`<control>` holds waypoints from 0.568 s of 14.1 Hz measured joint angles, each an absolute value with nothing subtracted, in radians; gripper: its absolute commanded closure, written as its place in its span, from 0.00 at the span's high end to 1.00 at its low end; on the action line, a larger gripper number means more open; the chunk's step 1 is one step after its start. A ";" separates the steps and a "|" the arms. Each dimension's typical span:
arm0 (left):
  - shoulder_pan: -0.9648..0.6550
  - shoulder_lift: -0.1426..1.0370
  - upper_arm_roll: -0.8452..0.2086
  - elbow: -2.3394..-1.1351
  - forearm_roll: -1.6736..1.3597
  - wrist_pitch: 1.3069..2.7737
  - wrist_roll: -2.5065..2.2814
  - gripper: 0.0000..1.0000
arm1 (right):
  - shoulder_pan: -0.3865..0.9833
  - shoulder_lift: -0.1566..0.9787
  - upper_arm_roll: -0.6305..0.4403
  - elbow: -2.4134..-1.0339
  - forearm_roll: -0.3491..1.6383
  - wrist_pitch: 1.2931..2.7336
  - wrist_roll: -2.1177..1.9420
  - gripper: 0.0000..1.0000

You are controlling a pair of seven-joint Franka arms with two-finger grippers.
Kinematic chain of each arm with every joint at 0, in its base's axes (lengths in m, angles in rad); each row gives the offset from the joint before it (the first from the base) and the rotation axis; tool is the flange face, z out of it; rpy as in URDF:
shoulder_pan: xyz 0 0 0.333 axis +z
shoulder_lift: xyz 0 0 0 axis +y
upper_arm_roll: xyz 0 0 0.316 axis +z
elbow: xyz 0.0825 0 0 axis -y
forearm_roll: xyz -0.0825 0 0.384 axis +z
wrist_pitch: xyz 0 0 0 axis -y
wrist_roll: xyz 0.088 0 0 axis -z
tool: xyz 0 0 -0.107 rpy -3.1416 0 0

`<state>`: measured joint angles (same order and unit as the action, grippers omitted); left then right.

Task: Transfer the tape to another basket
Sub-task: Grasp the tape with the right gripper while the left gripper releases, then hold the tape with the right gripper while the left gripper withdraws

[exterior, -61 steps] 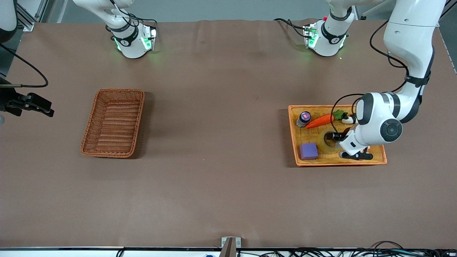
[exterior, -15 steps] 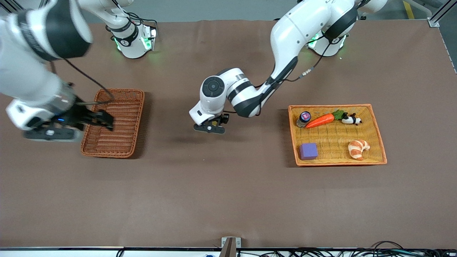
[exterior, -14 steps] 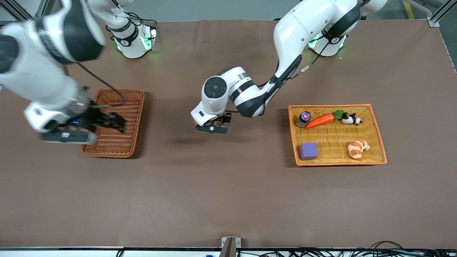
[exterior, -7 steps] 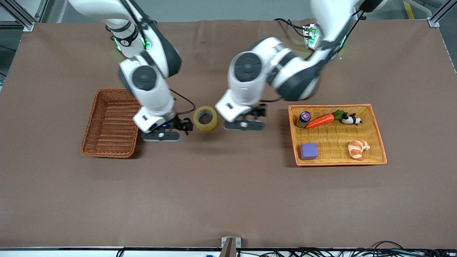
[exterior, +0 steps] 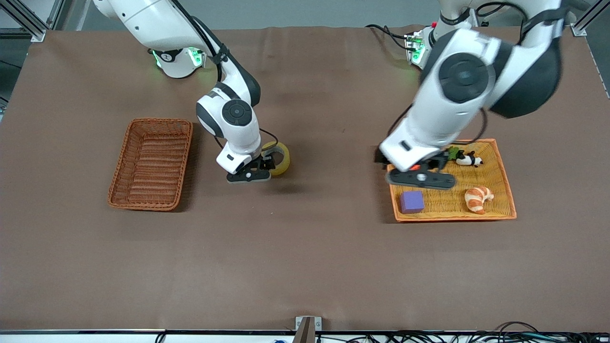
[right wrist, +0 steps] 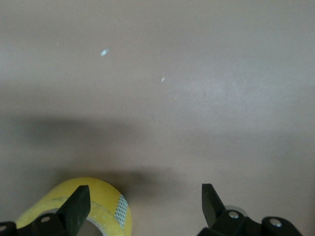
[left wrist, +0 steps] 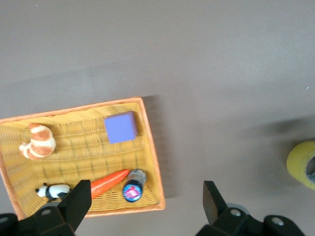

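We count two baskets on the table: one reddish-brown wicker basket [exterior: 151, 163] and one yellow basket [exterior: 506, 190] with an orange rim. One tape [exterior: 281, 157] roll. In the yellow basket: one purple cube [exterior: 411, 201], one croissant [exterior: 478, 198], one toy panda [exterior: 469, 159], one carrot [left wrist: 109, 181], one small jar [left wrist: 133, 187] (the last shows only in the left wrist view). Two arms, hence two grippers: left gripper [exterior: 419, 177], right gripper [exterior: 249, 175].
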<state>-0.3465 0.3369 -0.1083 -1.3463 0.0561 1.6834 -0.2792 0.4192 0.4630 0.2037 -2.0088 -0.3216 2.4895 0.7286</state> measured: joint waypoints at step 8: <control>-0.225 0.177 0.069 -1.408 -0.047 1.689 0.062 1.00 | 0.421 0.418 0.270 -2.092 -0.331 2.528 0.755 1.00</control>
